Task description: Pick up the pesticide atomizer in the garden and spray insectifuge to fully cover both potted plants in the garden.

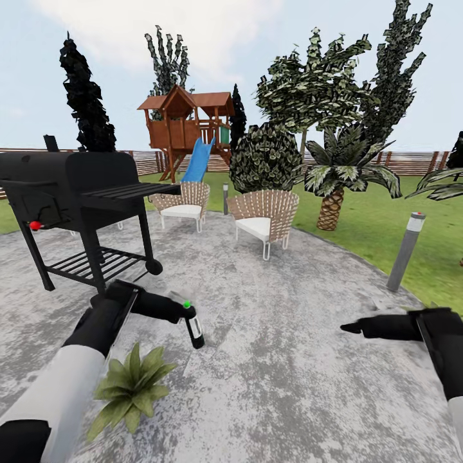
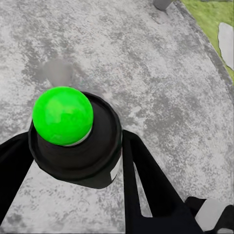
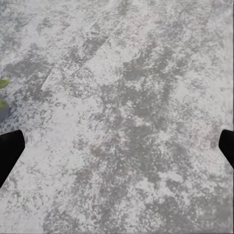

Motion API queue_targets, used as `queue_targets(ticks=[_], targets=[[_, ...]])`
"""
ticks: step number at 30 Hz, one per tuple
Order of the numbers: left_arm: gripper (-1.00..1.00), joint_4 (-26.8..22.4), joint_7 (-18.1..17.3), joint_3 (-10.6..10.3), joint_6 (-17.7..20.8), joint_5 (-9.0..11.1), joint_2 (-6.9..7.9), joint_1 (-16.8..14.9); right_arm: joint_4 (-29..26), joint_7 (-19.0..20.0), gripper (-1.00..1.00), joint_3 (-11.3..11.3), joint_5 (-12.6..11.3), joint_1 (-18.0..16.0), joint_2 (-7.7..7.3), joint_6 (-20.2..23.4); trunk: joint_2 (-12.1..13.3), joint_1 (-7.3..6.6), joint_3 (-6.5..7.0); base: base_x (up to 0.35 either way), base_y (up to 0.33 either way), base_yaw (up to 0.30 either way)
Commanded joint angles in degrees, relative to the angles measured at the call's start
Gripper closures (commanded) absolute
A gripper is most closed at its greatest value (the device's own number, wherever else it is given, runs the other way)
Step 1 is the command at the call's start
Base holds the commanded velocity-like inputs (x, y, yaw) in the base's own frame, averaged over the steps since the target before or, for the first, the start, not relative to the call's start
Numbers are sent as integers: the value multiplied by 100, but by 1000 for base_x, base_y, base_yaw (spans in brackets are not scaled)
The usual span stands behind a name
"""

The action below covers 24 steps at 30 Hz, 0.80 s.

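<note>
My left gripper [image 1: 182, 314] is shut on the pesticide atomizer [image 1: 194, 329], a small dark bottle with a green dot on its head, held just above the paved patio [image 1: 276, 360]. In the left wrist view the atomizer [image 2: 78, 151] sits between the two black fingers [image 2: 141, 180]. A potted plant [image 1: 132, 384] with pointed green leaves stands on the paving below my left forearm, close to the bottle. My right gripper [image 1: 350, 328] hovers open over bare paving at the right. In the right wrist view its fingertips [image 3: 9, 151] stand wide apart, and a leaf of a potted plant [image 3: 2, 85] shows at the edge.
A black grill [image 1: 71, 193] stands at the left. Two wicker chairs [image 1: 183, 202] [image 1: 263, 218] are at the patio's far side. A grey lamp post [image 1: 406, 251] marks the right edge by the lawn [image 1: 386, 218]. A palm [image 1: 334, 193], trees, a playhouse [image 1: 186, 125] and a fence lie beyond.
</note>
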Motion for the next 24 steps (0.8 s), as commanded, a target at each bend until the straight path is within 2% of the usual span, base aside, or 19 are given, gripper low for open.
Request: queue_targets(ticks=[1, 3, 5, 6, 7, 8, 10, 11, 13, 17, 18, 20, 24], targets=[[100, -17, -44, 1, 184, -29, 81, -4, -4, -103, -100, -56, 57, -6, 10, 0, -3, 0, -7, 0, 0, 0], [100, -29, -49, 1, 405, -29, 197, -4, 4, -333, -100, -123, 58, -7, 17, -19, -3, 0, -7, 0, 0, 0], [100, -43, -56, 1, 654, -29, 348, -4, 81, -705, -100, -288, 56, -6, 21, -31, -3, 0, -7, 0, 0, 0], [100, -56, -58, 1, 728, -29, 418, -4, 187, -930, -100, -446, 56, -6, 22, -34, -3, 0, -7, 0, 0, 0], [100, -94, -62, 1, 828, -29, 546, -4, 466, -1458, -100, -903, 55, -6, 26, -37, -3, 0, -7, 0, 0, 0], [100, -105, -66, 1, 875, -29, 613, -7, 612, -1735, -100, -1127, 54, -6, 32, -39, -3, 0, -7, 0, 0, 0], [100, -113, -70, 1, 936, -31, 725, -13, 824, -2074, -100, -1347, 54, -6, 40, -43, -3, 0, -7, 0, 0, 0], [100, -117, -75, 1, 970, -35, 849, -21, 959, -2257, -100, -1463, 50, -6, 49, -45, -3, 0, -7, 0, 0, 0], [100, -118, -82, 1, 994, -52, 976, -25, 1028, -2342, -100, -1525, 48, -6, 54, -46, -3, 0, -7, 0, 0, 0], [100, -82, -107, -10, 1023, -100, 1358, -30, 1095, -2409, -100, -1578, 46, -7, 58, -47, -3, 0, -7, 0, 0, 0], [100, -34, -132, -16, 1027, -109, 1516, -30, 1109, -2420, -100, -1585, 45, -7, 59, -47, -3, 0, -7, 0, 0, 0], [100, 74, -175, -21, 1029, -113, 1645, -30, 1116, -2426, -100, -1588, 45, -6, 59, -47, -3, 0, -7, 0, 0, 0], [100, 596, -327, -33, 1025, -127, 2034, -31, 1123, -2431, -100, -1580, 66, -6, 59, -47, -3, 0, -7, 0, 0, 0]])
